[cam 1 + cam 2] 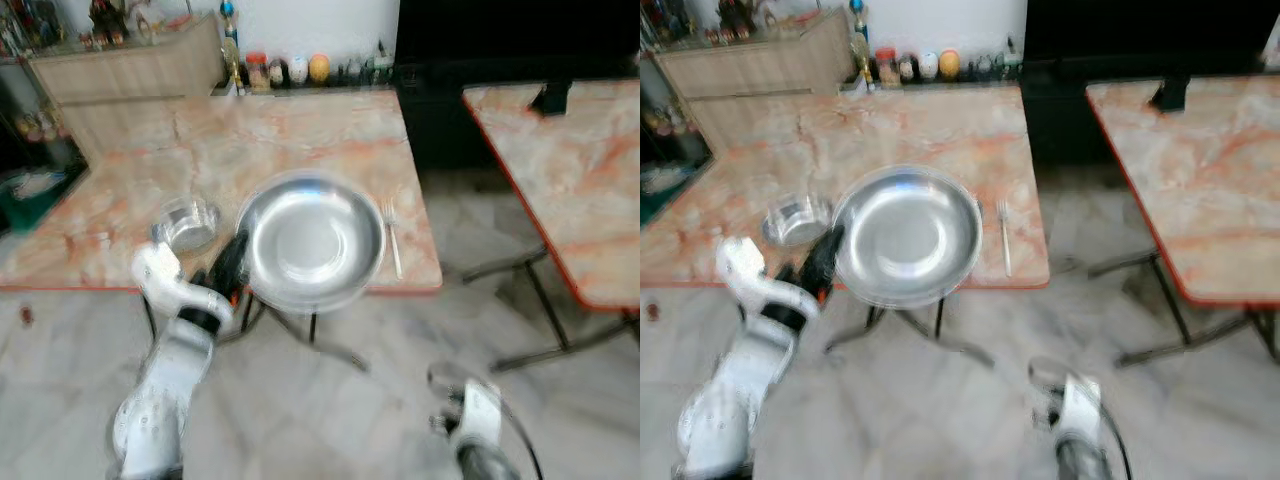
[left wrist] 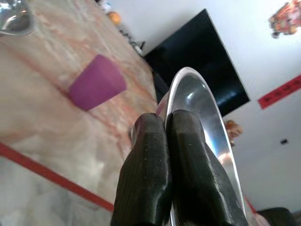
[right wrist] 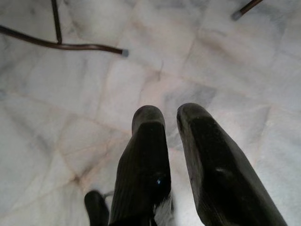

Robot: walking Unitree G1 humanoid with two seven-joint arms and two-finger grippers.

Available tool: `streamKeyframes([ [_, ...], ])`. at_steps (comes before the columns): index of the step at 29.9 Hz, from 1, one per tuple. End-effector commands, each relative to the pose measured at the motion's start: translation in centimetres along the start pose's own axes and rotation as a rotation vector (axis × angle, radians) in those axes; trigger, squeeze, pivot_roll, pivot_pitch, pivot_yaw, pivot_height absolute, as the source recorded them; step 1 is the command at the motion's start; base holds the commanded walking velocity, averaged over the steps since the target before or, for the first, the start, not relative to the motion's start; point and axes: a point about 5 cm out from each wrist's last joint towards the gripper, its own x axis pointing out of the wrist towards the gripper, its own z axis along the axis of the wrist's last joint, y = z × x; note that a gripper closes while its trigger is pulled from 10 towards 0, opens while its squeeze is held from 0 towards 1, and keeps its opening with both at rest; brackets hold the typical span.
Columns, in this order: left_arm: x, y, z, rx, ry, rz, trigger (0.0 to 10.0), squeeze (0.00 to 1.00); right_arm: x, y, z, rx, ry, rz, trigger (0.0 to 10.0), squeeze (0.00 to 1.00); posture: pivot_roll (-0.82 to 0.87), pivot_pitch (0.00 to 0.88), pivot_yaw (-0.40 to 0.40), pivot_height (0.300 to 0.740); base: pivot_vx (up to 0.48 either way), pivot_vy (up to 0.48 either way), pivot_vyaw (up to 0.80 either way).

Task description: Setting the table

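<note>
Steel plate (image 1: pixel 315 240) gripped at its rim by left gripper (image 1: pixel 228 268), over table's (image 1: pixel 120 190) near edge.
Counted: 1 plate, 1 bowl (image 1: pixel 187 224), 1 fork (image 1: pixel 392 236), 1 purple cup (image 2: pixel 97 82). Left arm raised, fingers clamped; right gripper (image 3: pixel 174 141) hung low over floor, fingers slightly parted.

plate (image 1: pixel 315 240): shiny metal | bowl (image 1: pixel 188 224): shiny metal | table (image 1: pixel 120 180): glossy marble-look | cup (image 2: pixel 97 88): matt purple

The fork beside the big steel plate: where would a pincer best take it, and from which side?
Take the fork by its handle, the end nearest the table edge, coming from above. It lies flat, lengthwise, right of the plate, with bare tabletop on its right side.
</note>
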Motion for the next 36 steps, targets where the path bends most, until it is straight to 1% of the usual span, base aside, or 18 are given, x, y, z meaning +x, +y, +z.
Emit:
streamKeyframes([
  [1,0.17,-0.77,0.11,0.002,-0.003,-0.036,10.0,0.00,0.02,-0.28,0.15,-0.002,0.000,-0.008,10.0,0.00,-0.07,0.000,0.074,0.740,0.000,-0.247,0.00],
  [36,0.09,-0.74,-0.04,0.014,0.007,-0.044,10.0,0.00,-0.02,-0.32,-0.05,0.004,0.006,-0.010,10.0,0.00,-0.08,0.000,0.076,0.740,0.000,-0.261,0.00],
])
